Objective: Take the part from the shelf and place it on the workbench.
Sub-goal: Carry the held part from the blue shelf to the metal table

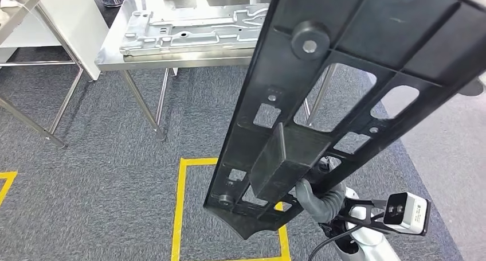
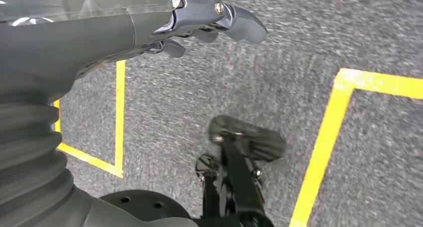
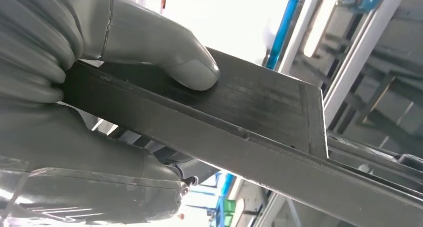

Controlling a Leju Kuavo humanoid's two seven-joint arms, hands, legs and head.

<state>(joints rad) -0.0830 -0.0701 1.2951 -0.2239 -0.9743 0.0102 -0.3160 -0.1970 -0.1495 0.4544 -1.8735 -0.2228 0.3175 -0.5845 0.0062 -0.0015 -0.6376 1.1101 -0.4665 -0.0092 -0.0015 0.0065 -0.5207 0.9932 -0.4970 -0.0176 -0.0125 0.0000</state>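
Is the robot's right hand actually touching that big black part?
Touching. In the right wrist view the right robot hand presses its thumb flat on the black part.

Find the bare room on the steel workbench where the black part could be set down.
The workbench is crowded: a silver stamped panel covers most of its visible top. Bare steel shows as a strip along the front edge and left end. The right hand grips the black part.

Colours noted: black part [image 1: 344,71], grey hand [image 1: 314,197].
Carpet [image 1: 114,175] speckled dark grey, yellow floor lines [image 1: 181,203]; workbench [image 1: 172,59] bare silver metal.
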